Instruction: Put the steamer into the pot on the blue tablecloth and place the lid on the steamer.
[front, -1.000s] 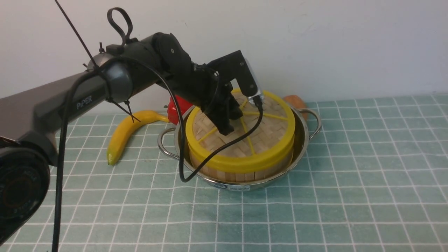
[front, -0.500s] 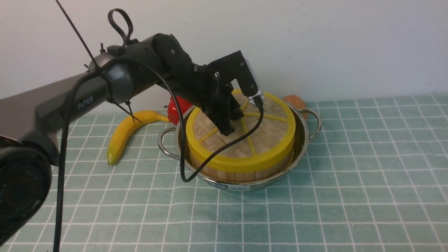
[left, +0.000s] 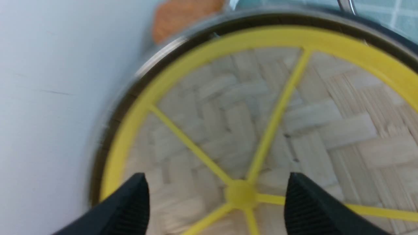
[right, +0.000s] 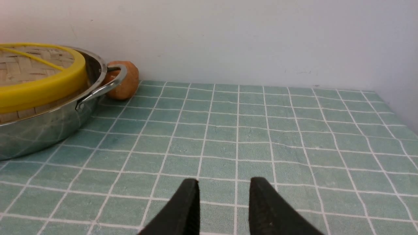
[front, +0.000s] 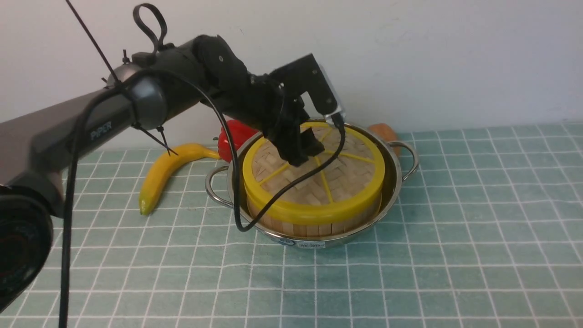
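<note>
The flat woven-bamboo lid with yellow rim [front: 319, 182] is sitting on the bamboo steamer [front: 314, 224] in the shiny steel pot [front: 391, 182]. The left pincer [left: 215, 199] is hanging released, straddling the lid's hub directly below; the right pincer [right: 223, 202] is empty, partly open.

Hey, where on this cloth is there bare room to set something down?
Free: the cloth right of the pot, and the strip in front of it. Crowded: left and behind the pot, with the banana, red pepper and an orange thing.

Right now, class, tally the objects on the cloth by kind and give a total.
Cookware, 3: shiny steel pot, slatted bamboo steamer, woven yellow-rimmed lid
Food items, 3: yellow banana, red pepper, orange-brown lump
Total: 6
</note>
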Motion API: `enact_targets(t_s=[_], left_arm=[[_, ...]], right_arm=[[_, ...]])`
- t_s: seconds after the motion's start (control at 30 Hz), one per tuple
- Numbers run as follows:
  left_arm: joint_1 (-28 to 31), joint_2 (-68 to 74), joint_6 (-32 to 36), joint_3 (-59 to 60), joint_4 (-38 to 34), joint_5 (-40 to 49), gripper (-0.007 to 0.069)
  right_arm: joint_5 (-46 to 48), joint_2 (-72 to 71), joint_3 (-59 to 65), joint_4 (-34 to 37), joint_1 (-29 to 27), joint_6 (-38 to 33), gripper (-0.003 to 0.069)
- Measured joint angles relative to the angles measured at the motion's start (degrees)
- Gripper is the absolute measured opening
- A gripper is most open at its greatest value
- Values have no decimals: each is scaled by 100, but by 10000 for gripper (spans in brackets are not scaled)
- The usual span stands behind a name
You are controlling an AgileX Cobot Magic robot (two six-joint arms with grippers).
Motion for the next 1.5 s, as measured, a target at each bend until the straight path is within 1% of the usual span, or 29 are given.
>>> enact_targets(t_s=[0.2,0.5,0.53,0.67,0.77,1.1,1.37,1.43,1.47,1.5], left_arm=[[0,-150,-311,-46,-12,-113,517],[0,323,-334,-46,-2,-290,433],[0,411,-339,-46,-8,-337,413],[-33,527,-352,-46,-44,-450,381],[-46,539,-362,-46,-44,-467,370],[-46,378,-392,-41,65,-368,368],[-41,-157,-404,-41,139,-247,365],[8,-670,-651,-41,158,-46,365],[8,-711,-675,-41,158,-37,365],[38,-1048,-880,-41,158,-21,365]], right_arm=[[-11,0,0,0,0,0,240],[-14,0,0,0,0,0,240],[-14,0,0,0,0,0,240],[-14,0,0,0,0,0,240],[-14,0,0,16,0,0,240],[-14,0,0,16,0,0,240],[-14,0,0,16,0,0,240],[-14,0,0,16,0,0,240],[-14,0,0,16,0,0,240],[-14,0,0,16,0,0,240]])
